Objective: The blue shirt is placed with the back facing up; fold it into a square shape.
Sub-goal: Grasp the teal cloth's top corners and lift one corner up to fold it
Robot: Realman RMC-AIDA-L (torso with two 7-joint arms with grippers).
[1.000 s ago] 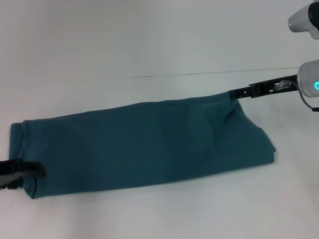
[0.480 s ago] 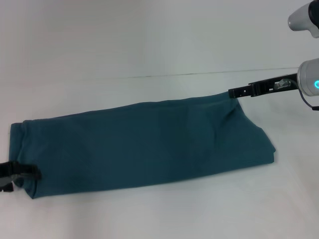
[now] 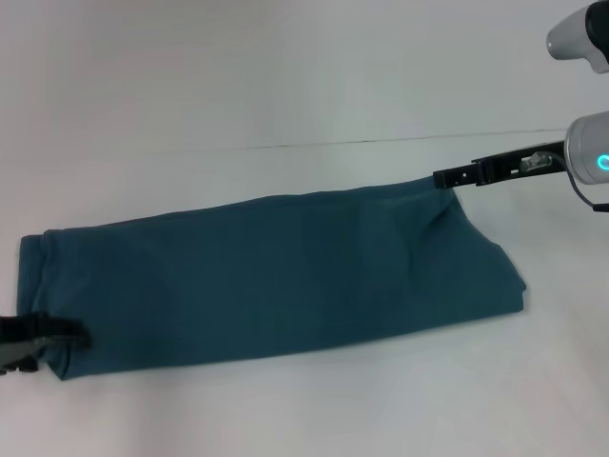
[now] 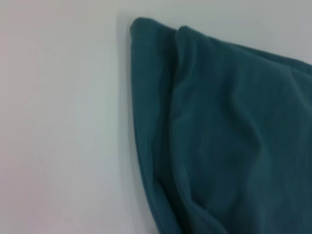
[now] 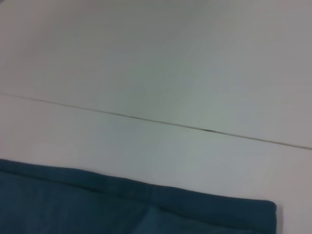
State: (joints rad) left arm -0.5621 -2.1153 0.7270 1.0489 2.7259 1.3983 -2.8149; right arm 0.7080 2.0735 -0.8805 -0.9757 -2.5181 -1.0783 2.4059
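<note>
The blue shirt (image 3: 276,276) lies on the white table as a long folded strip running left to right, plain side up. My left gripper (image 3: 67,335) is low at the strip's near-left corner, its black tip overlapping the cloth edge. My right gripper (image 3: 445,177) reaches in from the right and its tip hovers above the strip's far-right corner. The left wrist view shows the layered end of the shirt (image 4: 234,131) on the table. In the right wrist view the shirt's far edge and corner (image 5: 122,204) lie flat.
A thin dark seam (image 3: 381,143) crosses the white table behind the shirt and also shows as the seam (image 5: 146,119) in the right wrist view. The right arm's white housing (image 3: 590,157) with a lit ring hangs at the right edge.
The left gripper came down a little at the shirt's near-left corner. The right gripper barely moved. The shirt has not moved.
</note>
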